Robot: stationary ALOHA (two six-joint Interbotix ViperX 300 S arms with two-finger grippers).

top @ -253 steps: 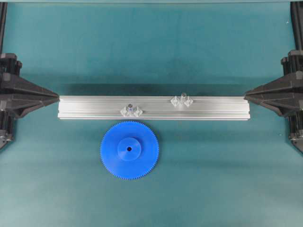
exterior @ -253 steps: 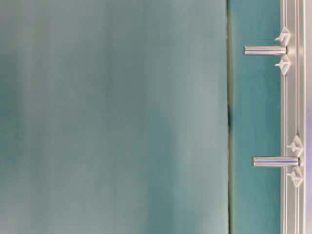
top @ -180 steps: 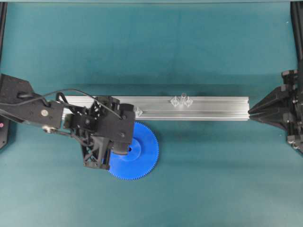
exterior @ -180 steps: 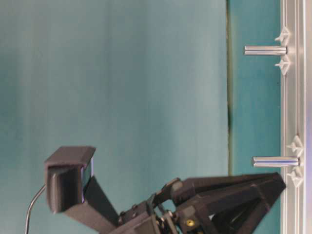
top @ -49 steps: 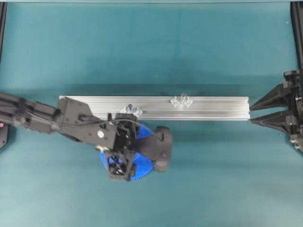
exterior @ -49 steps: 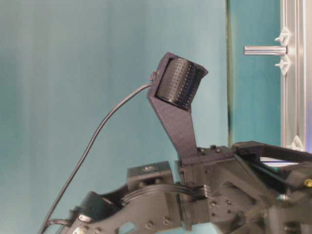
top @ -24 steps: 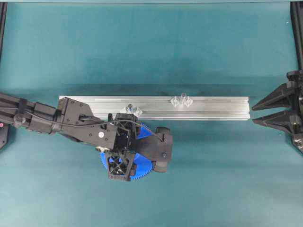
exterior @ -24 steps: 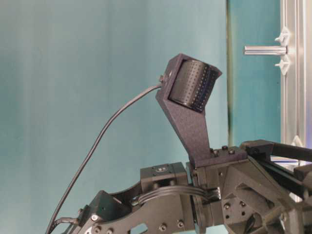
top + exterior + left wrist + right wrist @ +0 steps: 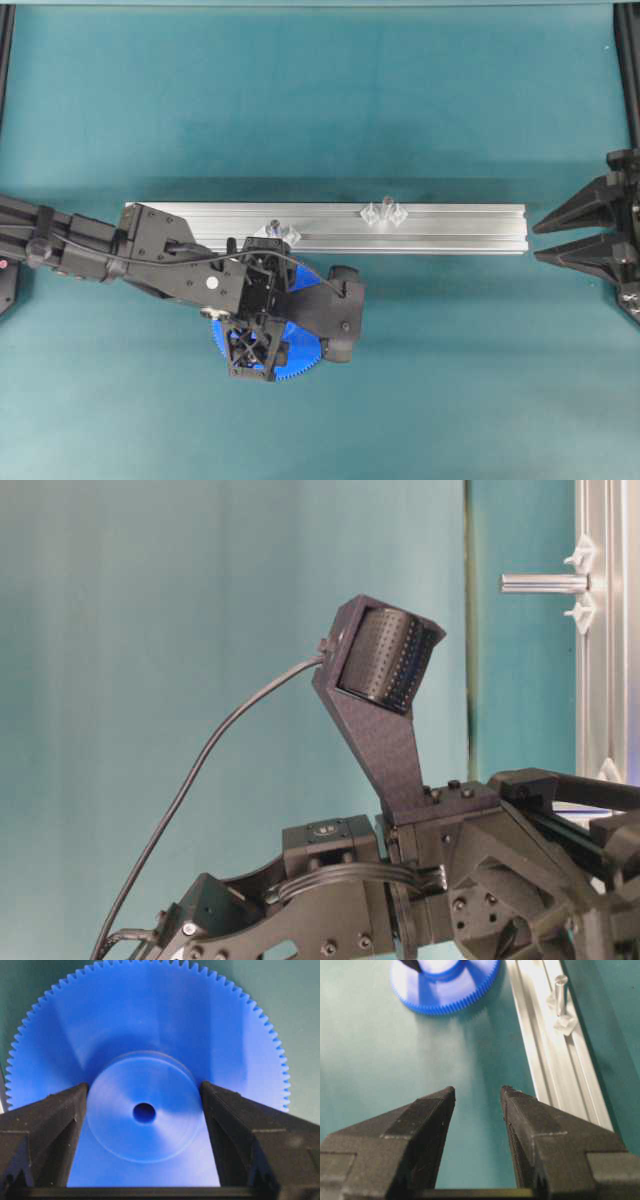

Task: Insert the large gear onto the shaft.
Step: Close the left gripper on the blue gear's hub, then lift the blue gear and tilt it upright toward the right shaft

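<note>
My left arm reaches in from the left side and bends down at the wrist, so the left gripper (image 9: pixel 144 1110) points at the surface below. Its two black fingers (image 9: pixel 47 1125) stand on either side of a raised round hub, right at its edges; I cannot tell whether they press on it. My right gripper (image 9: pixel 477 1097) rests far off to the right, held well above the table, with a clear gap between its fingers and nothing between them.

Large gear (image 9: pixel 150 1035) smooth blue plastic; rail (image 9: pixel 450 228) brushed metal; shaft (image 9: pixel 560 991) shiny.
</note>
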